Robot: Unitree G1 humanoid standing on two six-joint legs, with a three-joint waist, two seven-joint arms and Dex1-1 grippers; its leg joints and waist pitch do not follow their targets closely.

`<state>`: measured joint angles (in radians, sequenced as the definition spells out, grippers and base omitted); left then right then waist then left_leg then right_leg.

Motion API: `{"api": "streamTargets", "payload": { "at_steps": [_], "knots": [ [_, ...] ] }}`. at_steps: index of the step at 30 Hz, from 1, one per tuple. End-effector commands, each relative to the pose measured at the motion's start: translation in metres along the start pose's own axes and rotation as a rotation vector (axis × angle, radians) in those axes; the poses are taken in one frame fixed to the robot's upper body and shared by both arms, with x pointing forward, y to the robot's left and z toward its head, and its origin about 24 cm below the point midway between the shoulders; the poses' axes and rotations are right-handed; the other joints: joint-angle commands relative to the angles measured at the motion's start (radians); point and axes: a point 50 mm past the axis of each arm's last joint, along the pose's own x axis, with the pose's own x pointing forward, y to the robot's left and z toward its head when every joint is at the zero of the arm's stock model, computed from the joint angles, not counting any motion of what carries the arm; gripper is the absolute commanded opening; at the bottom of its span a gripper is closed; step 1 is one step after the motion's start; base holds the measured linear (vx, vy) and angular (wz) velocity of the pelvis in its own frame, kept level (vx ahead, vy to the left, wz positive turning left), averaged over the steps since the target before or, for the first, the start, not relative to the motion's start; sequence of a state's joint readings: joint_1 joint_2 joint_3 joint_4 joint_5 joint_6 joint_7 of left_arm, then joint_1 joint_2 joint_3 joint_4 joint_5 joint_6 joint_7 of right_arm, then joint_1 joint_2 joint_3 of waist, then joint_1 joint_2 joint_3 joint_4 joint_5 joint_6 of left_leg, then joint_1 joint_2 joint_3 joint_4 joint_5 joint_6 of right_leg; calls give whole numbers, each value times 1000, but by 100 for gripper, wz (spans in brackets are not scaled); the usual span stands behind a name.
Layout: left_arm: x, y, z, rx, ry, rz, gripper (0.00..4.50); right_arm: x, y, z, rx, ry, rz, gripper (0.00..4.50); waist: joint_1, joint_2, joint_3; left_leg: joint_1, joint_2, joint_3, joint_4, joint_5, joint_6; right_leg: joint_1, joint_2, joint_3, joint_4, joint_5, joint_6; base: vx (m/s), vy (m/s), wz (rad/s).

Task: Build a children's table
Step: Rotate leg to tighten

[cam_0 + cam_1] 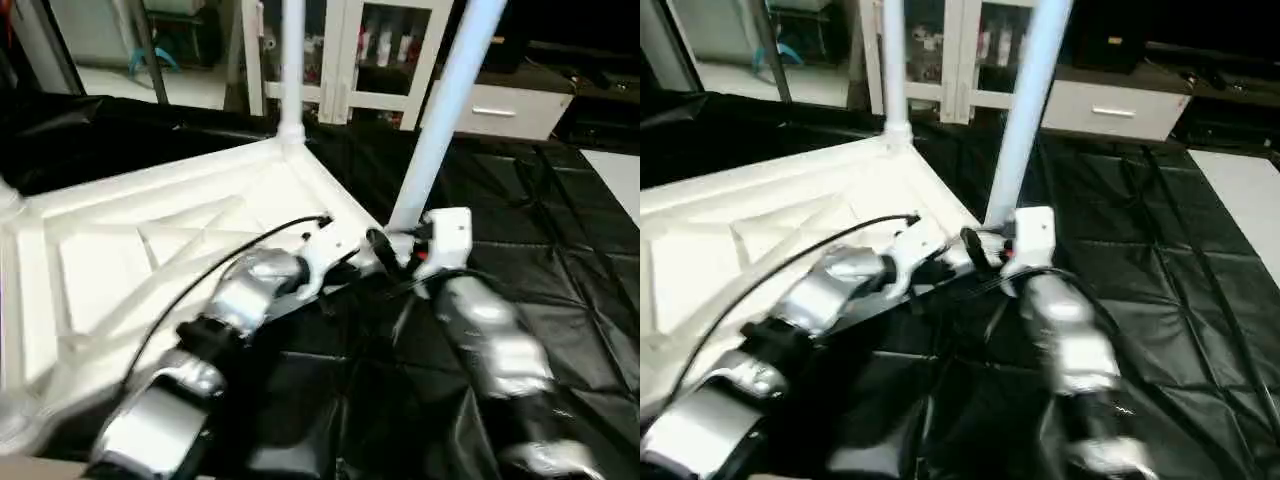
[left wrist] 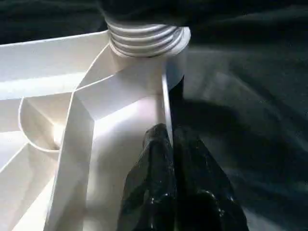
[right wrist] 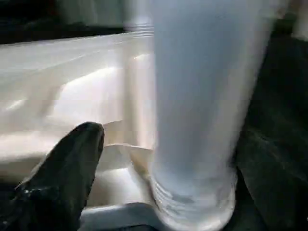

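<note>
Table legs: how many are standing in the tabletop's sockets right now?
2. One leg stands in the far corner of the tabletop; a second leg stands in the near corner by the right gripper. Other corners are only partly in frame.

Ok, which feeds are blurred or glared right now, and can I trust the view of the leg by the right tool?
Right wrist view: the leg is smeared by motion blur, edges soft, so don't trust it. Left wrist view: sharp on the threads, with bright glare on the tabletop ribs. Left eye view: mild blur on the forearms, the tabletop washed out.
</note>
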<state>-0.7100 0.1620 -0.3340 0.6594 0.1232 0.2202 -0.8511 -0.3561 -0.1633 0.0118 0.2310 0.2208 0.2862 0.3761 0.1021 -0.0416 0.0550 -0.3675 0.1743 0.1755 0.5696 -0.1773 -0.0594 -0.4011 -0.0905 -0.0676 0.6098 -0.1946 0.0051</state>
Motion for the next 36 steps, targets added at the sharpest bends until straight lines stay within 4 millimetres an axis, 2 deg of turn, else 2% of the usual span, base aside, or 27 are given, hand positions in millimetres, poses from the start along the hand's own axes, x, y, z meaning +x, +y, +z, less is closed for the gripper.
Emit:
{"api": "streamTargets", "payload": {
  "at_steps": [1,2,5,7,10,11,12,13,14,17,20,26,29,31,32,36],
  "knots": [
    [0,-13,-10,15,31,-134,0,-8,4,5,-34,22,128,446,11,0,-64,11,58,-16,-60,-147,79,60,-68,49,-61,-19,-237,0,0,0],
    [-5,-16,-14,26,42,-193,0,-16,1,6,-71,46,189,446,13,4,-61,12,59,-15,-64,-169,69,56,-67,49,-66,-53,-235,0,0,0],
    [-17,-24,-24,43,72,-340,0,-36,-6,10,-177,114,355,446,20,5,-59,18,62,-14,-66,-209,51,53,-68,51,-70,-97,-230,0,0,0],
    [-23,-28,-27,47,83,-405,0,-43,-10,13,-199,133,398,446,23,3,-57,17,64,-14,-68,-226,40,54,-71,53,-70,-118,-231,0,0,0],
    [-30,-32,-32,81,110,-472,0,-54,-12,16,-220,182,484,446,30,5,-56,21,63,-14,-70,-259,21,48,-72,53,-78,-186,-220,0,0,0],
    [-32,-32,-33,84,120,-488,0,-58,-13,15,-226,207,515,446,34,5,-56,20,64,-16,-70,-258,20,52,-71,53,-76,-188,-215,0,0,0],
    [-35,-33,-35,84,132,-507,0,-60,-13,14,-235,230,535,446,39,3,-56,23,66,-14,-70,-251,22,48,-72,54,-76,-180,-213,0,0,0],
    [-37,-35,-36,89,141,-532,0,-64,-13,14,-238,254,564,446,41,4,-56,21,65,-15,-70,-247,21,50,-72,53,-74,-175,-216,0,0,0],
    [-40,-37,-36,83,154,-563,0,-68,-12,14,-234,282,607,446,42,-2,-58,20,65,-16,-70,-239,23,53,-71,52,-71,-163,-217,0,0,0],
    [-42,-39,-36,79,152,-582,0,-70,-10,13,-233,309,649,446,42,0,-59,19,64,-16,-68,-223,27,52,-72,52,-69,-151,-225,0,0,0],
    [-43,-40,-34,87,151,-592,0,-73,-4,8,-243,355,726,446,44,-3,-60,18,63,-14,-64,-208,29,52,-73,51,-68,-147,-230,0,0,0],
    [-43,-40,-31,95,148,-576,0,-70,1,5,-273,368,766,446,45,-3,-62,17,62,-15,-62,-197,28,53,-73,51,-66,-137,-231,0,0,0],
    [-43,-40,-31,95,150,-574,0,-68,2,4,-280,372,768,409,43,-3,-62,17,61,-15,-62,-201,26,53,-71,50,-66,-140,-231,0,0,0],
    [-43,-39,-30,96,151,-572,0,-67,3,3,-285,384,781,400,42,-2,-62,17,61,-15,-62,-202,25,53,-71,50,-66,-145,-231,0,0,0],
    [-43,-39,-30,96,151,-572,0,-67,3,3,-286,385,782,374,42,-2,-62,18,61,-15,-61,-200,25,53,-72,50,-66,-143,-232,0,0,0],
    [-43,-38,-30,98,153,-561,0,-68,3,2,-290,392,787,361,43,-3,-63,16,60,-15,-60,-192,29,54,-72,50,-65,-138,-231,0,0,0]
  ]
}}
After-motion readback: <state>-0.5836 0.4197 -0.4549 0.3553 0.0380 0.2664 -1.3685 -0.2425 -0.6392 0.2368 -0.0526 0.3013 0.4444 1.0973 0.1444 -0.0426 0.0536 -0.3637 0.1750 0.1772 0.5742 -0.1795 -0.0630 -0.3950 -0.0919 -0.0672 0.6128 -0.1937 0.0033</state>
